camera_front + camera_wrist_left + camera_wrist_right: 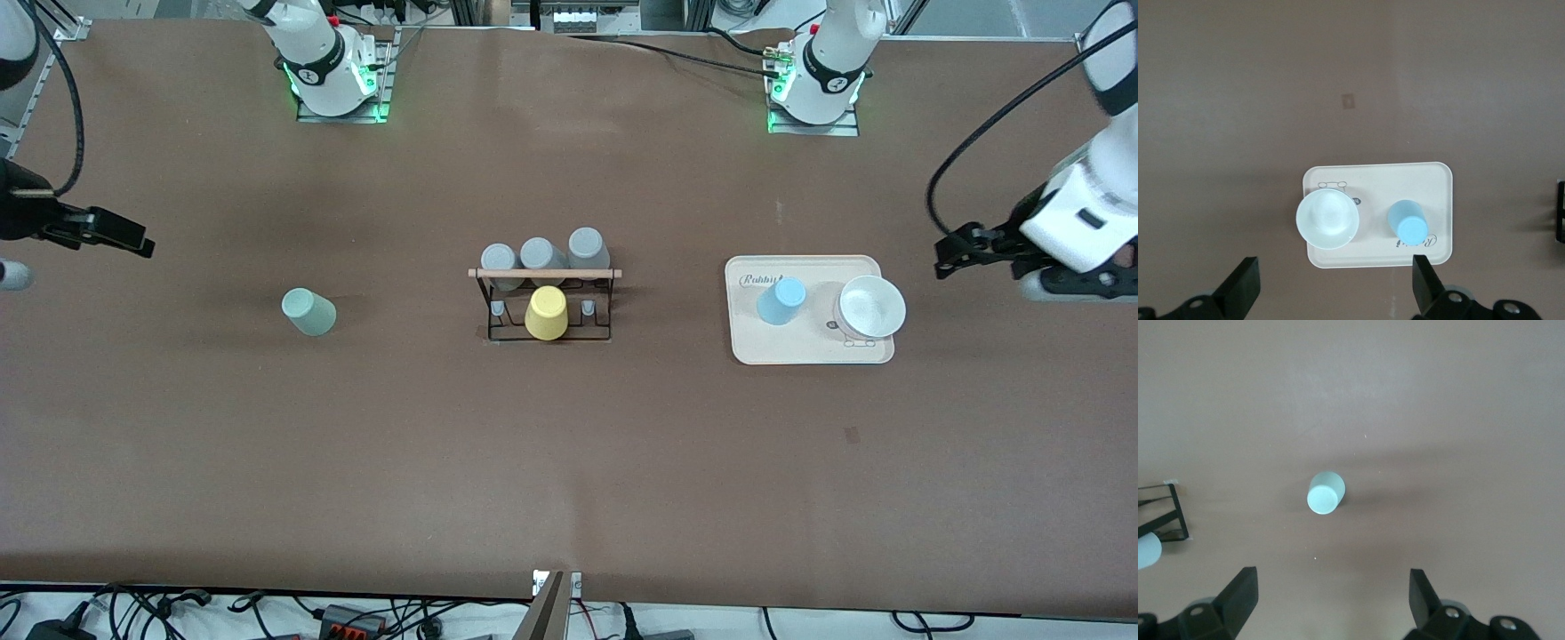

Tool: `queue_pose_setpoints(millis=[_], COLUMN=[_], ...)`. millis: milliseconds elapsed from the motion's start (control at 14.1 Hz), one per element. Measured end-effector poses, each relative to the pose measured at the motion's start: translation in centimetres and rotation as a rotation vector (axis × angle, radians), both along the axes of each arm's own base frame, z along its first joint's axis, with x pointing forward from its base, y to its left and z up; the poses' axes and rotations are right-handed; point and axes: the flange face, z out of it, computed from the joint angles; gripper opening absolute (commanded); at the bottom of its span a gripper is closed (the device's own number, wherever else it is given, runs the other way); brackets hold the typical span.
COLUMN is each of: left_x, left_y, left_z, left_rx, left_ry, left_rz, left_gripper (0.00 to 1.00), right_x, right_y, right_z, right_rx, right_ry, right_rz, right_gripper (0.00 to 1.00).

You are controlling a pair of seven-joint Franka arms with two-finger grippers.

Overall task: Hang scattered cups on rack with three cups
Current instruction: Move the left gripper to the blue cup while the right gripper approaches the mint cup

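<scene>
Green cup on table; blue cup on tray.

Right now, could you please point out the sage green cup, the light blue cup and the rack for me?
sage green cup (pixel 309 312), front view, on its side wall.
light blue cup (pixel 781 300), front view, on its upturned base.
rack (pixel 545 273), front view, on its wooden top rod.

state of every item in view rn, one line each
green cup: upside down on table, toward right arm's end
blue cup: upside down on tray
white bowl: upright on tray
rack: holds yellow cup, three grey cups
left gripper: open
right gripper: open
</scene>
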Motion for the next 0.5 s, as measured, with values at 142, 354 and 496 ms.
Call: queue_pose_setpoints(millis=[142,354,496], left_x=[0.7,1.9,2.7], left_y=[-1.8,-2.4,-2.8], left_z=[-1.9,-5.8,-9.7], left_rx=[-0.002,-0.003,-0.006], left_ry=[0.029,0.093,0.158], left_rz=[-0.028,-0.039,-0.07], left_gripper=[1.0,1.0,1.0], right_x=[0.1,-0.6,-1.6], right_y=[0.7,1.9,2.2], right_z=[-2.9,-6.2,-7.5], right_rx=[0.001,0.001,0.0], right_ry=[0.009,0.036,0.057], right_rz=[0.012,0.032,0.037], right_gripper=[1.0,1.0,1.0])
